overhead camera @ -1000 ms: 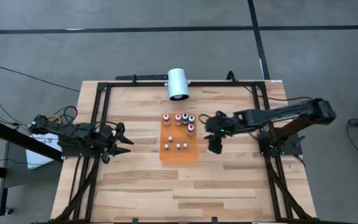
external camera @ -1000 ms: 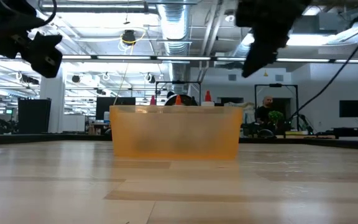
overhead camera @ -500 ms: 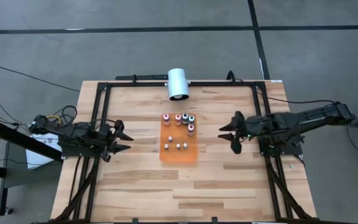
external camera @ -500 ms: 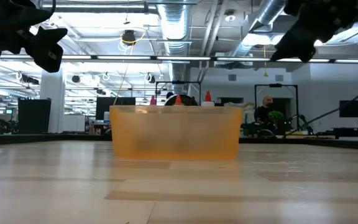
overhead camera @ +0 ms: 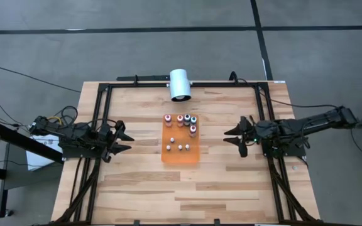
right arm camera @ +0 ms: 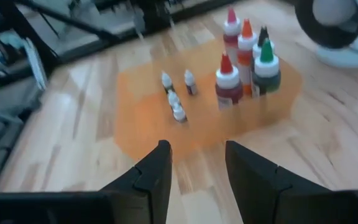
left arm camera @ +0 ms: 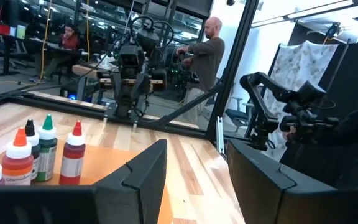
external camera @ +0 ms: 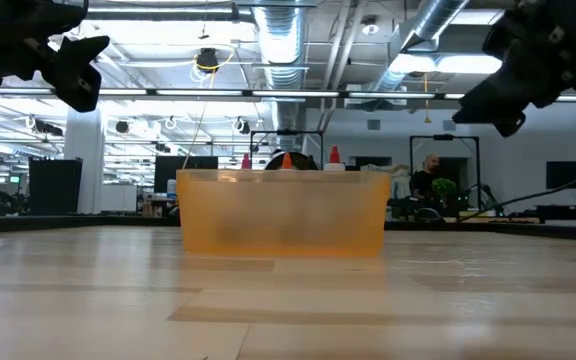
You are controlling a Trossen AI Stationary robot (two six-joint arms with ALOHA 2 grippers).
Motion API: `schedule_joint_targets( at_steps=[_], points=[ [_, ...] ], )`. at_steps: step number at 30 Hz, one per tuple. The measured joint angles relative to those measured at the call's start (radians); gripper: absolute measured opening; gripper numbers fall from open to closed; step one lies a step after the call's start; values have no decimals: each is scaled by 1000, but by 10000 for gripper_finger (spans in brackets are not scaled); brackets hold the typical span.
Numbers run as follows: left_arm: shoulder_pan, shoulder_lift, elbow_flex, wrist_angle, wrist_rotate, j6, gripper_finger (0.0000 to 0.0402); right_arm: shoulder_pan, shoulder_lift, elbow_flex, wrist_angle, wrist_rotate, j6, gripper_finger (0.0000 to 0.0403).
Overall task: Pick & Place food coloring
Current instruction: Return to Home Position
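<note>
The food coloring bottles [overhead camera: 187,120] stand upright on their bases on an orange rectangular base [overhead camera: 181,154] at mid-table. The taller ones, with red, orange, pink, teal and dark bodies [right arm camera: 227,82], fill its far half. Several tiny pale-capped ones [right arm camera: 174,99] stand in its near half. In the left wrist view the bottles [left arm camera: 73,155] show from the side. My left gripper [overhead camera: 123,139] hovers open, left of the base. My right gripper [overhead camera: 235,136] hovers open to the base's right, pointing at it. In the low view the left gripper [external camera: 73,70] and the right gripper [external camera: 508,95] hang high above the table.
A big white cylinder [overhead camera: 180,85] lies at the table's far edge, behind the base. A black frame [overhead camera: 99,94] runs along the far, left and right sides of the table. Bare wood [overhead camera: 181,188] stretches toward the near edge. People show in the room beyond [left arm camera: 207,53].
My right gripper has drawn back from just beside the base's right side toward the table's right edge. It has turned from slanting steeply downward to slanting less steeply toward the base. The bottles have kept still, and my left gripper has risen a little and tilted up slightly.
</note>
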Motion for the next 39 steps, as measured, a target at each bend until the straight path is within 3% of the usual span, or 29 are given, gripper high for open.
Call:
schedule_joint_targets(
  at_steps=[13, 19, 30, 39],
  points=[
    [0, 0, 0, 1, 0, 3, 160, 0, -403, -141, 7, 0, -5, 137],
    [0, 0, 0, 4, 1, 24, 160, 0, -596, -155, -104, 0, -6, 135],
    [0, 0, 0, 53, 51, 177, 160, 2, -594, -160, -105, 0, -91, 137],
    [14, 0, 0, -46, -29, 96, 160, 0, -594, -161, -143, 51, -95, 137]
  ],
)
